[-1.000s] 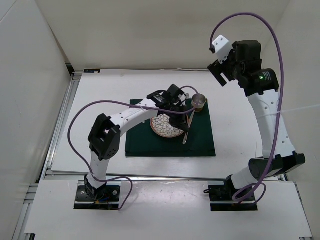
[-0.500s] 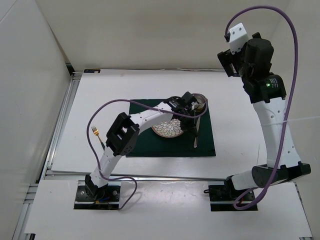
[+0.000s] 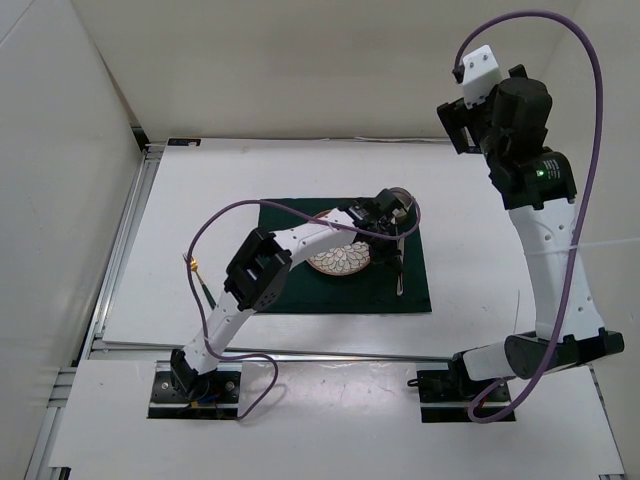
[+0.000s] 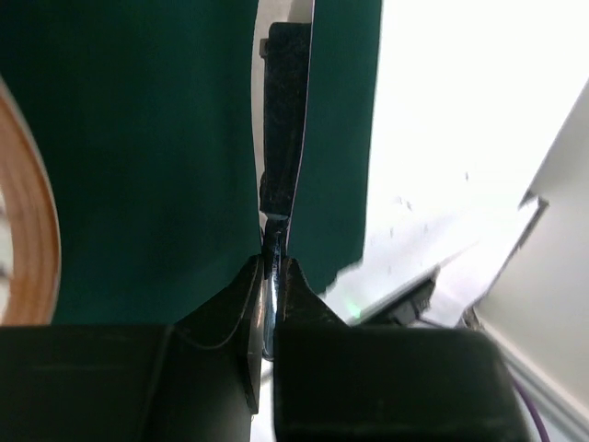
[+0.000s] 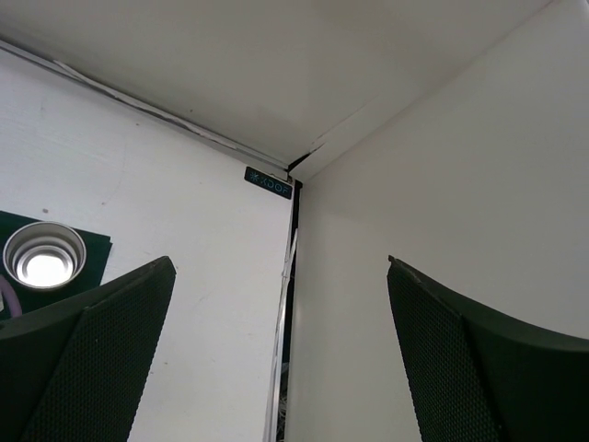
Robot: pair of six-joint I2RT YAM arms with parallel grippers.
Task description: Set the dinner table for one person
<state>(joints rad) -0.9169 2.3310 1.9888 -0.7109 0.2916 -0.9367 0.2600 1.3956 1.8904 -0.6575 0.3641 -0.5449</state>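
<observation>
Where the dinner table point(image 3: 200, 200) spreads wide and white beneath both arms, a dark green cloth point(image 3: 330, 295) lies directly under the left gripper point(image 4: 271, 276). The right gripper point(image 5: 278, 267) hangs high over the table's far right side, its jaws spread wide apart, gripping nothing. A patterned plate point(image 3: 340, 260) sits on the cloth just left of the left gripper, and a metal cup point(image 5: 44, 256) stands just beyond it. That gripper is clenched on a slim metal utensil point(image 4: 273, 235) pointing out over the cloth. A gold fork point(image 3: 190, 265) lies well to its left, off the cloth.
</observation>
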